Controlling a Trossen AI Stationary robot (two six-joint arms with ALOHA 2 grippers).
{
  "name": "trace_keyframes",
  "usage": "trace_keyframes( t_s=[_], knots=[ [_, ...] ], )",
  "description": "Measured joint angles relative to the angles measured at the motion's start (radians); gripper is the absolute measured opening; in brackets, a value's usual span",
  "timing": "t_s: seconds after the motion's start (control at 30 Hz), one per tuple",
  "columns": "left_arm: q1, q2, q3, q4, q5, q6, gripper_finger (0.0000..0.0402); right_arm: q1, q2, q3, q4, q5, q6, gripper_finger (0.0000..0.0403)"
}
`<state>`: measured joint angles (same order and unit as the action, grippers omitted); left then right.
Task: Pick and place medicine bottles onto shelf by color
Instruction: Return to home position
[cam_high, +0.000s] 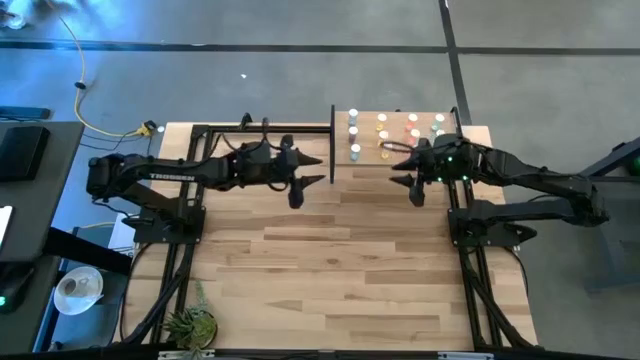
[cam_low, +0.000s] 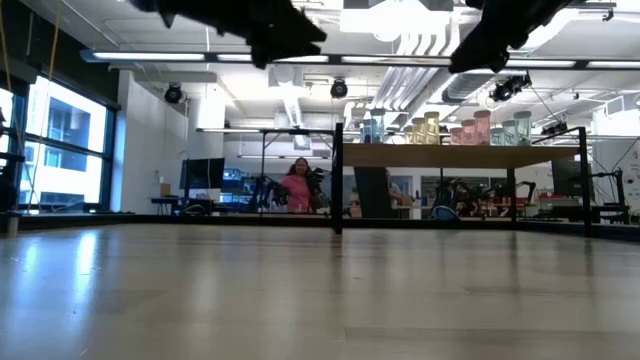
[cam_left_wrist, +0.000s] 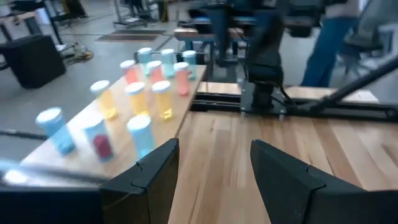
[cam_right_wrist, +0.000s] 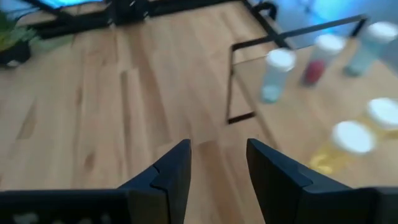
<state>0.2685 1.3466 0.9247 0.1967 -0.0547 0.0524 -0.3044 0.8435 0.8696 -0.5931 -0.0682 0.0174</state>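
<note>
The shelf (cam_high: 395, 150), a pale-wood board on thin black uprights, stands at the table's far edge, right of centre. About a dozen white-capped medicine bottles (cam_high: 382, 128) stand upright on it in rows: blue (cam_left_wrist: 140, 134), yellow (cam_left_wrist: 163, 99), red (cam_left_wrist: 181, 78) and greenish (cam_left_wrist: 168, 61). A red one (cam_right_wrist: 320, 59) stands between two bluish ones. My left gripper (cam_high: 318, 170) hangs open and empty above the table, just left of the shelf. My right gripper (cam_high: 398, 172) hangs open and empty over the shelf's near edge, beside a yellow bottle (cam_right_wrist: 345, 146).
The two grippers face each other across the shelf's near left corner. The shelf's black upright frame (cam_right_wrist: 231, 81) stands at its left end. The plank tabletop (cam_high: 330, 260) lies bare toward the near edge. A person in pink (cam_low: 297, 185) stands far off in the room.
</note>
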Motion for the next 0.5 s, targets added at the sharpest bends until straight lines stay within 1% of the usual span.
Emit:
trace_keyframes(
  t_s=[0.1,0.2,0.27,0.37,0.5],
  knots=[
    [0.008,-0.054,-0.089,0.071,-0.002,-0.04,0.0188,0.051,-0.001,-0.018,-0.003,0.0,0.0,0.0147],
    [0.006,-0.109,-0.177,0.136,-0.001,-0.072,0.0188,0.09,-0.028,-0.114,0.075,0.0,0.006,0.0147],
    [0.006,-0.147,-0.23,0.162,0.001,-0.111,0.0188,0.108,-0.055,-0.194,0.144,0.0,0.045,0.0147],
    [0.006,-0.219,-0.304,0.171,-0.002,-0.164,0.0188,0.127,-0.108,-0.288,0.195,0.0,0.099,0.0147],
    [0.006,-0.321,-0.393,0.171,-0.015,-0.208,0.0188,0.138,-0.192,-0.36,0.215,0.019,0.123,0.0147]
  ],
)
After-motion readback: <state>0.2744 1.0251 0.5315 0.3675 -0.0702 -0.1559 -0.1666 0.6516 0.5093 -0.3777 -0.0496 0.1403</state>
